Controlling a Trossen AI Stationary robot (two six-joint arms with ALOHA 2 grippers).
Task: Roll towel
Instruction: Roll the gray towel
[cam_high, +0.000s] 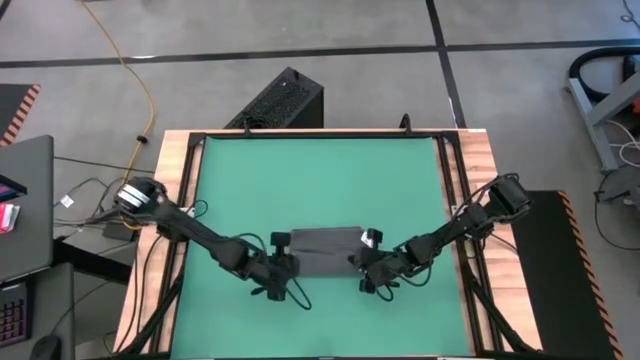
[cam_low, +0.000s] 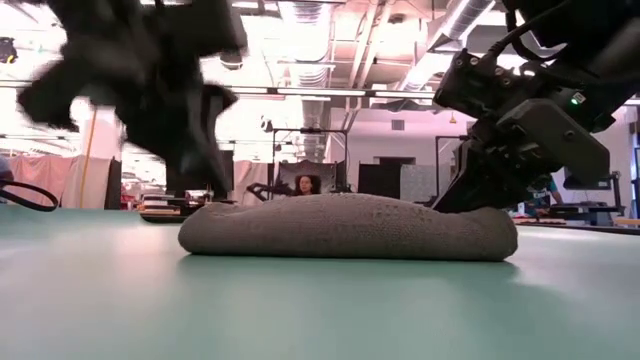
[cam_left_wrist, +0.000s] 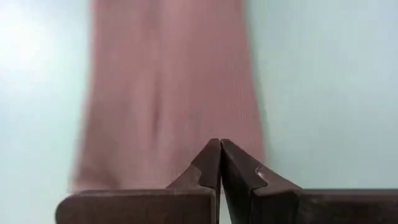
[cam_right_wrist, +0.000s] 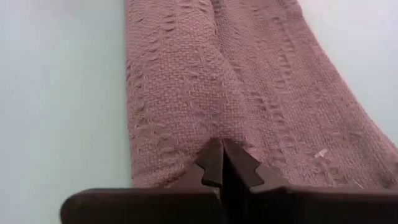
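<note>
Grey concrete floor (cam_high: 90, 90) with dark seams, yellow cable (cam_high: 120, 50), bright ceiling lights (cam_low: 330, 45) beyond

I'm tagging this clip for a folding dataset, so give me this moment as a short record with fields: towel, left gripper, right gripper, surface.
towel: towel lies as a long folded bundle near the mat's front middle
left gripper: left gripper shut, at the towel's left end
right gripper: right gripper shut, fingertips at the towel's right end; grip on cloth not clear
surface: green mat on wooden-edged table

Lab: exposed ceiling ducts (cam_low: 400, 60), floor cables (cam_high: 130, 70).
</note>
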